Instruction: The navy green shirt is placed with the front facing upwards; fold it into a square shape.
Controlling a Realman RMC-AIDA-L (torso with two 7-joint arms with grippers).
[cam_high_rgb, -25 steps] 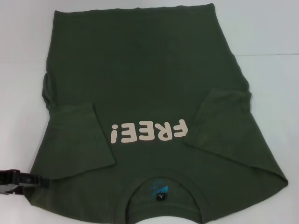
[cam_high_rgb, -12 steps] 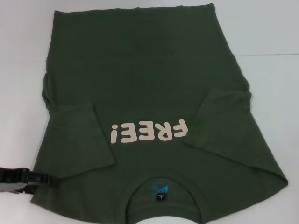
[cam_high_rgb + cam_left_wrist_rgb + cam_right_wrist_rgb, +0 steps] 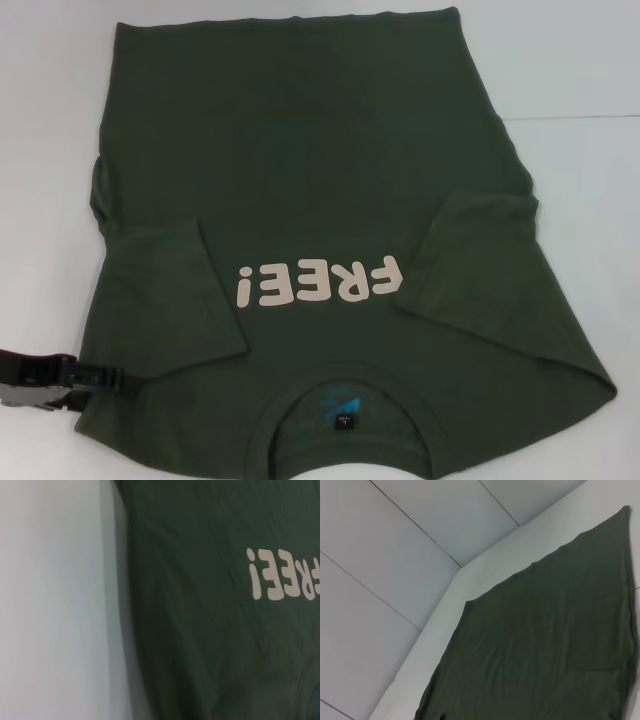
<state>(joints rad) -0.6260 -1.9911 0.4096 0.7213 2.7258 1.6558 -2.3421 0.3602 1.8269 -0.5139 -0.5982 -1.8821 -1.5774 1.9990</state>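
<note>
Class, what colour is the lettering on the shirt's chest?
Pale pink lettering on the dark green shirt, clearest in the head view.

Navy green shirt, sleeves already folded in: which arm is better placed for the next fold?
Probably left. The left end effector is at the navy green shirt edge near the collar; no right end effector appears in the head view.

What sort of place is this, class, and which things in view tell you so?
Probably an indoor robot test bench, not a home. A navy green shirt lies spread on a plain white table, the left gripper reaches its near shoulder edge, and the right wrist view shows a bare panelled wall beyond the table.
</note>
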